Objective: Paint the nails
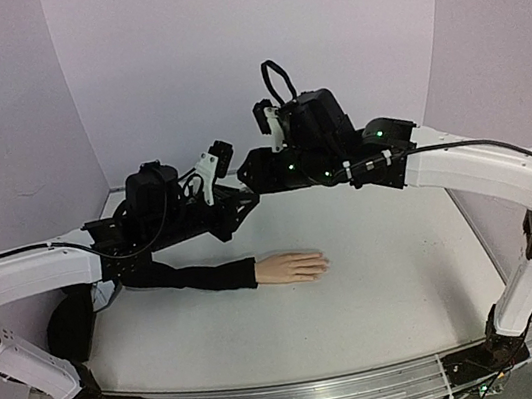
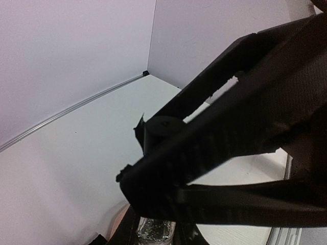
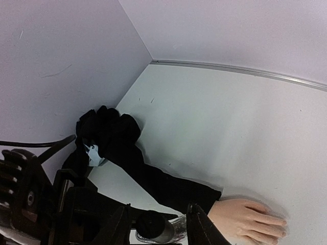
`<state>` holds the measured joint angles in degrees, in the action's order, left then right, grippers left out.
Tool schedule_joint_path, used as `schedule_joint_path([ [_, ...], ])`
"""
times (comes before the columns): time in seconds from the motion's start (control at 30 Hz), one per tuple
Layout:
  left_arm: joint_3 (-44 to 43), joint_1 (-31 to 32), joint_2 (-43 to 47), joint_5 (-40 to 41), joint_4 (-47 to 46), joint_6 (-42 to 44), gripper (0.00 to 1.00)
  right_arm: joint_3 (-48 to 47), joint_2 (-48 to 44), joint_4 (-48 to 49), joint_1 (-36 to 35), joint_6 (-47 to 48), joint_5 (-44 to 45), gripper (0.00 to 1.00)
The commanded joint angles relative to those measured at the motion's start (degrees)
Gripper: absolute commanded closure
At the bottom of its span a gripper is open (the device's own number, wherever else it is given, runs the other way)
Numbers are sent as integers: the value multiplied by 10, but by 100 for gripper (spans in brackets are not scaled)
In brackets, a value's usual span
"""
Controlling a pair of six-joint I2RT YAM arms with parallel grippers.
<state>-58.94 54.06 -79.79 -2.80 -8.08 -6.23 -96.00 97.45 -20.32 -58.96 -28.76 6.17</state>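
Clenching the polish bottle (image 2: 156,230), your left gripper (image 1: 245,205) presents its cap (image 3: 152,224) between the right gripper's (image 3: 156,227) parted fingers; whether they touch it, I cannot tell. Closing off-centre could tip or spill the bottle. The nails (image 1: 323,263) lie at five o'clock of the grippers, on the mannequin hand (image 1: 292,267).

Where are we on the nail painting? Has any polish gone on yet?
Done: the left gripper holds the polish bottle up above the table. In hand: the right gripper straddles its dark cap; whether it has clamped is unclear. Left: the cap is still on, no brush is out, and the mannequin hand lies pale with no colour visible on its nails.
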Motion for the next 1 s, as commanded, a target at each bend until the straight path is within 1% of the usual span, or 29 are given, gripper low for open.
schedule_joint_path([
  [0.0,-36,3,6,8,-29,-8,100,-28,7,-14,-4,4,7,68],
  [0.07,-34,3,9,1,-31,-11,100,-28,7,-11,-4,18,-16,72],
  [0.1,-31,3,12,-8,-34,-13,100,-28,7,-9,-4,26,-31,77],
  [0.13,-27,3,18,-20,-37,-14,100,-26,7,-7,-3,37,-45,84],
  [0.17,-22,2,25,-37,-42,-14,100,-22,3,-4,-3,54,-60,94],
  [0.2,-16,1,33,-69,-49,-12,100,-14,-5,1,-1,73,-82,100],
  [0.27,1,-10,52,-192,-63,-10,100,20,-31,26,4,138,-181,100],
  [0.3,7,-20,59,-291,-71,-11,100,46,-45,39,10,189,-269,100],
  [0.37,16,-43,62,-514,-81,-17,100,98,-70,63,24,283,-495,100],
  [0.43,9,-61,44,-651,-84,-41,100,132,-80,82,37,309,-576,100],
  [0.47,1,-71,30,-690,-75,-52,100,134,-78,84,41,301,-598,100],
  [0.5,-10,-77,20,-697,-56,-52,100,138,-78,84,42,296,-597,100],
  [0.53,-21,-81,13,-689,-27,-40,100,145,-81,86,43,295,-588,100],
  [0.57,-29,-82,11,-664,15,-10,100,155,-87,90,43,295,-574,100],
  [0.63,-31,-82,17,-585,24,3,100,164,-97,96,44,276,-526,98],
  [0.7,-26,-81,31,-475,19,4,100,175,-114,98,50,254,-436,76],
  [0.73,-23,-82,38,-410,16,4,100,182,-125,98,53,242,-398,63],
  [0.8,-17,-81,49,-302,10,4,100,196,-147,101,58,215,-289,41],
  [0.83,-13,-79,53,-253,5,2,100,203,-156,101,61,194,-244,32],
  [0.87,-10,-77,55,-206,3,2,100,205,-163,102,65,176,-212,29],
  [0.93,-10,-68,51,-139,2,6,100,203,-170,101,67,138,-174,23],
  [0.97,-11,-58,49,-99,2,8,100,201,-170,101,67,127,-165,18],
])
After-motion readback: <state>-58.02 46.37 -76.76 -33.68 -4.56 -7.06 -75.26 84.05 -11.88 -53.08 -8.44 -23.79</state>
